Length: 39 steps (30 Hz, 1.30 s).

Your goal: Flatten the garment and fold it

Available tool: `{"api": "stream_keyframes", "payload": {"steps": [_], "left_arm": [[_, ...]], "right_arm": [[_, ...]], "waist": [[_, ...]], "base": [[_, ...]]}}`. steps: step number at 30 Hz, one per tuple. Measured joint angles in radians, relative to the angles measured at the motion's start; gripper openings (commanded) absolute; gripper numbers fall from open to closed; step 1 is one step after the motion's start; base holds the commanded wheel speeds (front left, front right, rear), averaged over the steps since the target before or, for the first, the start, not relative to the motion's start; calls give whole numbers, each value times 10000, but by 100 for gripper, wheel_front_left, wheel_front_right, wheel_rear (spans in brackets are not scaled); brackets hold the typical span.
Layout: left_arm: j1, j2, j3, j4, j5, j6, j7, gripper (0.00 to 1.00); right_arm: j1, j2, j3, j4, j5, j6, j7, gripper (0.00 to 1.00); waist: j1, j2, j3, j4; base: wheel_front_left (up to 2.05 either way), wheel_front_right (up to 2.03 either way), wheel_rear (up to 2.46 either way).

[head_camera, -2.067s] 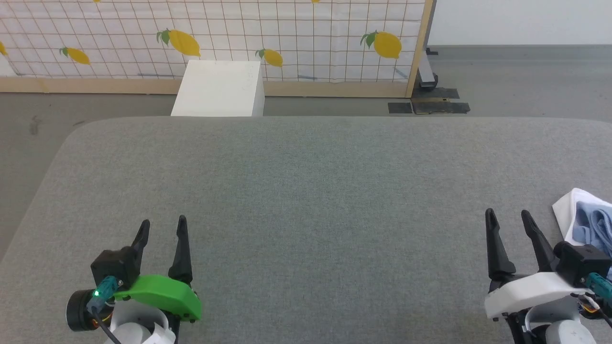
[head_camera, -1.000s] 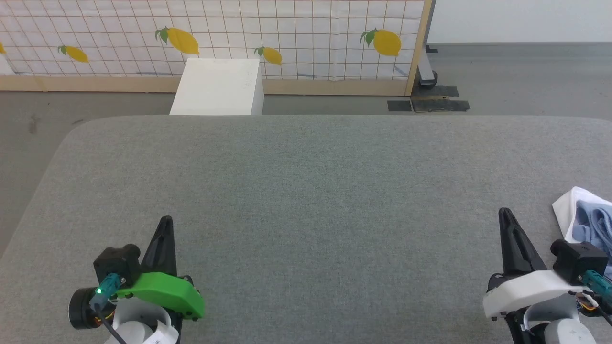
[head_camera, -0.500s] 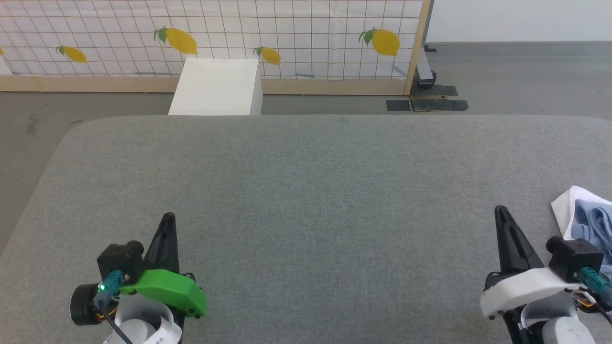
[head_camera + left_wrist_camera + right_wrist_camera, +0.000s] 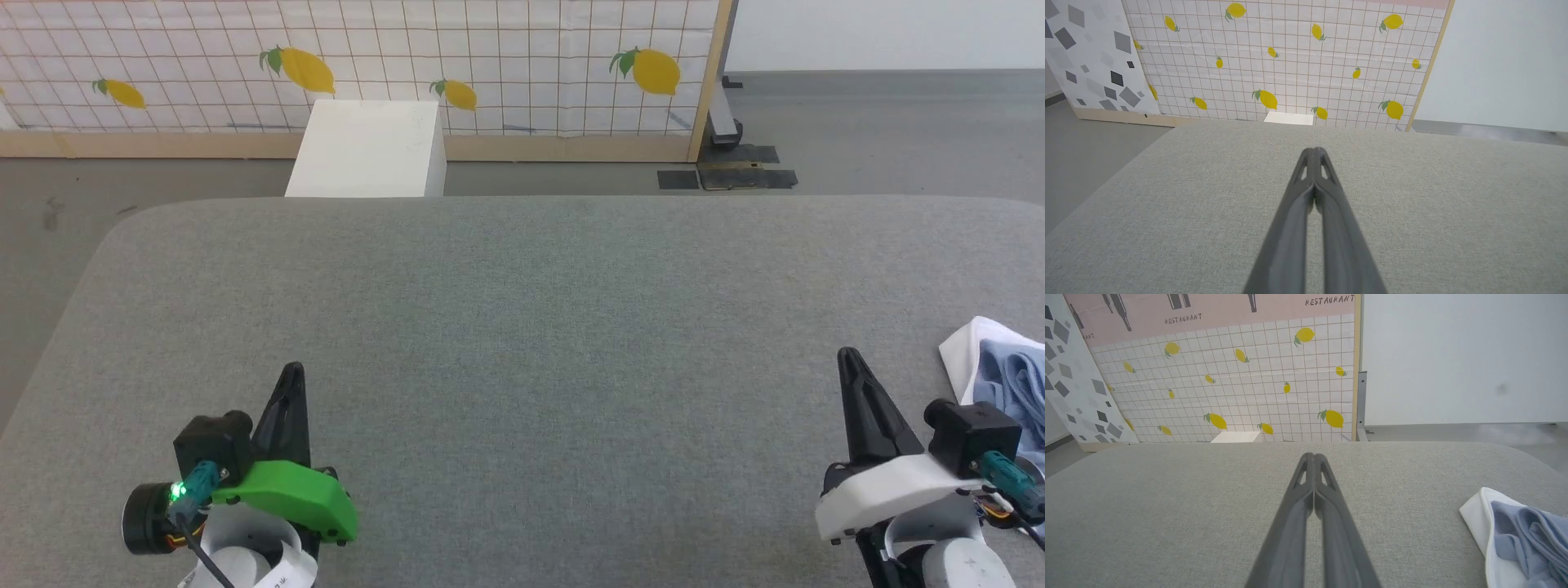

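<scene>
The garment (image 4: 1000,380) is a crumpled light-blue knit with a white part, lying at the right edge of the grey table; in the right wrist view the garment (image 4: 1519,535) sits at the lower right. My right gripper (image 4: 847,356) is shut and empty, just left of the garment and apart from it; its tip (image 4: 1313,456) points across bare table. My left gripper (image 4: 294,369) is shut and empty at the lower left, far from the garment, with its fingers (image 4: 1314,151) pressed together over the table.
The grey fabric-covered table (image 4: 522,327) has rounded far corners. Beyond its far edge stands a white box (image 4: 367,151) on the floor, before a lemon-print partition (image 4: 490,57) with a wooden frame. Grey floor lies to the left and right.
Both grippers went from open to shut between the oldest frame and a second ago, and have stayed shut. The head view has drifted slightly; the garment lies as before.
</scene>
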Motion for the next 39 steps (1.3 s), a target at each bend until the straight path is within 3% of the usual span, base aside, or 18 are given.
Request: {"api": "stream_keyframes", "payload": {"steps": [39], "left_arm": [[252, -754, 777, -556, 1536, -401, 683, 0]], "right_arm": [[118, 0, 326, -571, -575, 0, 589, 0]], "waist": [[0, 0, 18, -93]], "base": [[0, 0, 0]]}}
